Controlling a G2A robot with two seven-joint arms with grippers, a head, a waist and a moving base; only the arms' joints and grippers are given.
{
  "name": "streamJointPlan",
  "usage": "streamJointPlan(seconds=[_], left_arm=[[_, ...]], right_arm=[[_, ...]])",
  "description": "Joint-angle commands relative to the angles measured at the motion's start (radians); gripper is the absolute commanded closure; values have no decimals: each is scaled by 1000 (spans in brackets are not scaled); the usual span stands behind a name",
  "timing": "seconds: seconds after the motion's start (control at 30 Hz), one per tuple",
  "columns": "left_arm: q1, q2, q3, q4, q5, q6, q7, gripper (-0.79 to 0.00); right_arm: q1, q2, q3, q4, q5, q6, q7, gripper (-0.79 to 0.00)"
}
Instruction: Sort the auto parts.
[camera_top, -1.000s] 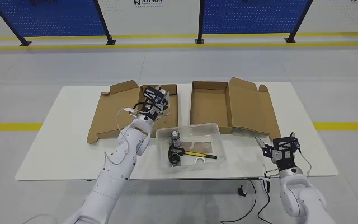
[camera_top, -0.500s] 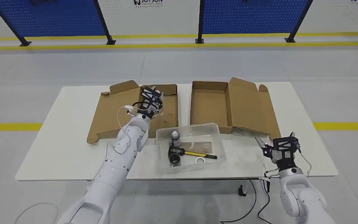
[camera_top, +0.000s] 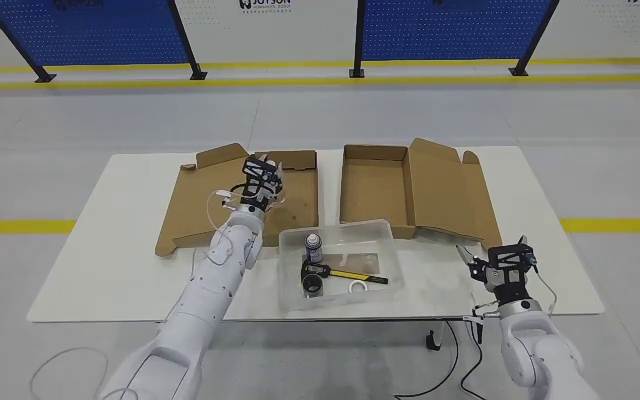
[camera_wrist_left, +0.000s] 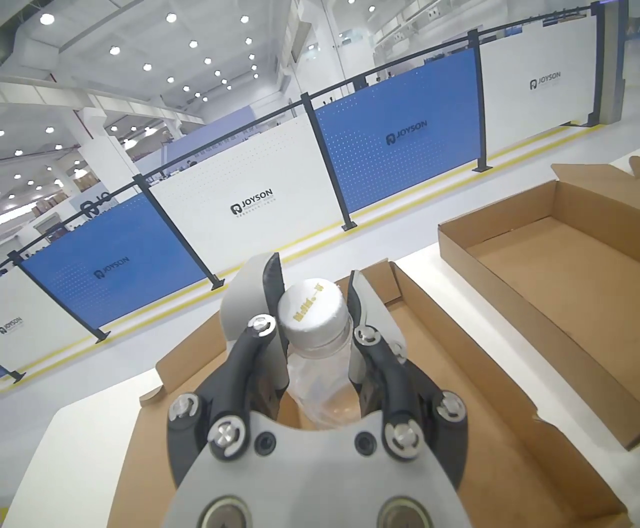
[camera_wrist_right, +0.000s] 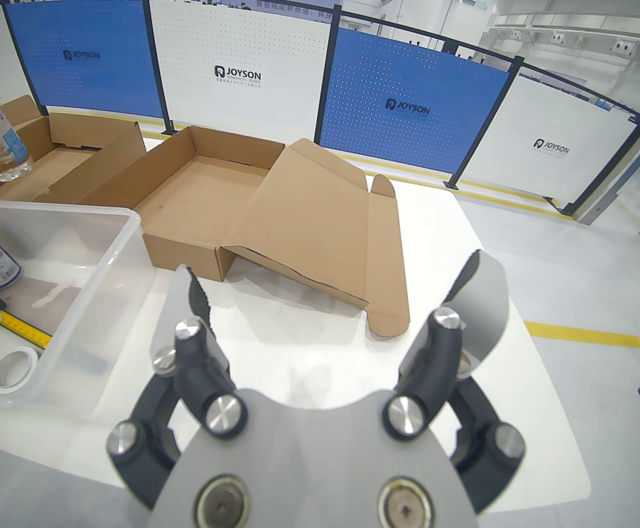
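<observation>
- Two boxes lie side by side along the desk's far edge: the left box, and the right box with its lid spread toward the right edge.
- A bin sits mid-desk at the near edge, just before both boxes.
- In the bin, a small bottle lies far-left, a part before it, and a ruler and a tape ring to the right.
- The left claw grips the held bottle over the left box.
- The right claw is over the desk's near right corner.
</observation>
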Motion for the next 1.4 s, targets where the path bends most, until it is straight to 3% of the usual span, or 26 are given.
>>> streamJointPlan(seconds=[0.0,0.3,0.33,0.37,0.4,0.43,0.67,0.97,1.1,1.37], left_arm=[[-6,-4,4,26,-4,6,12,0],[-37,-19,20,111,-16,4,18,0],[-39,-20,20,117,-19,9,20,-80],[-40,-21,21,121,-22,12,23,-262],[-41,-22,22,126,-21,11,24,-591],[-42,-23,23,130,-21,8,23,-785],[-44,-21,25,127,-4,-2,45,-785],[4,-5,0,-2,30,30,65,-785],[58,5,-28,-123,16,30,45,-785],[229,36,-81,-487,-1,-136,-104,-785]], right_arm=[[0,0,0,0,0,0,0,-785],[0,0,0,0,0,0,0,-785],[0,0,0,0,0,0,0,-785],[0,0,0,0,0,0,0,-785],[0,0,0,0,0,0,0,-785],[0,0,0,0,0,0,0,-785],[0,0,0,0,0,0,0,-785],[0,0,0,0,0,0,0,-785],[0,0,0,0,0,0,0,-785],[0,0,0,0,0,0,0,-785]])
